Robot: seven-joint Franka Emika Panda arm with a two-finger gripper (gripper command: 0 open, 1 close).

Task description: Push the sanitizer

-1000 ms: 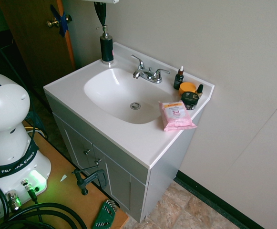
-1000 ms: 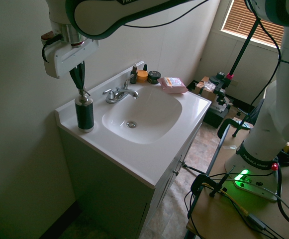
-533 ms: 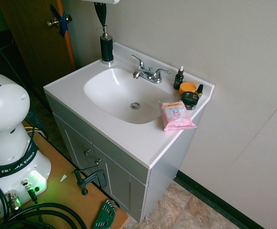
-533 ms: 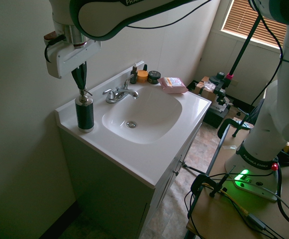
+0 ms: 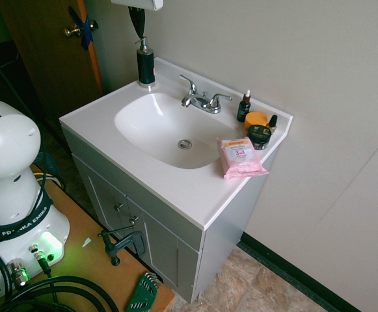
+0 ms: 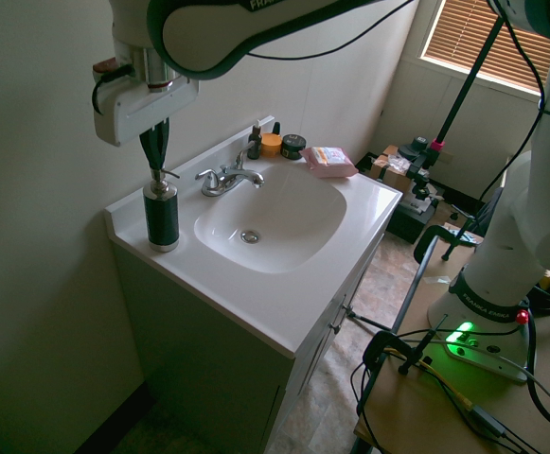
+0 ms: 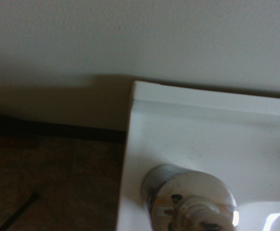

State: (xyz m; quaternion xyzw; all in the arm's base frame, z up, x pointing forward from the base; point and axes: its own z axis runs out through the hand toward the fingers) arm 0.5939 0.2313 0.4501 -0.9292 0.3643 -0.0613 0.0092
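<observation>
Seen from the first exterior view, a glossy white countertop (image 5: 175, 190) with a raised back edge sits on a gray cabinet (image 5: 159, 224) against a pale wall (image 5: 273, 58). Its oval basin (image 5: 146, 133) has a metal drain (image 5: 185, 144), and a chrome two-handled faucet (image 5: 205, 103) stands on the far side. A brown wooden door (image 5: 42, 39) is at far left, with blue material (image 5: 85, 32) hanging at its knob. Mottled tan flooring (image 5: 231, 276) shows at near right, and an orange-brown table (image 5: 94, 250) at near left. The second exterior view adds a window with reddish-brown blinds (image 6: 487, 43).

At the counter's right end, a dark dropper bottle (image 5: 244, 109) with a white tip, an orange container (image 5: 256, 119), a squat black jar (image 5: 259, 136) and a small black-capped bottle (image 5: 272, 123) are grouped; their contents cannot be seen. A pink wipes pack (image 5: 239, 158) lies just in front.

The sanitizer (image 5: 146, 67) stands upright at the counter's far left corner, a tall black cylinder with a silvery pump head and pale base ring. The gripper (image 6: 155, 168) has its dark fingers closed together, pointing down at the pump head; whether they touch it, I cannot tell.
</observation>
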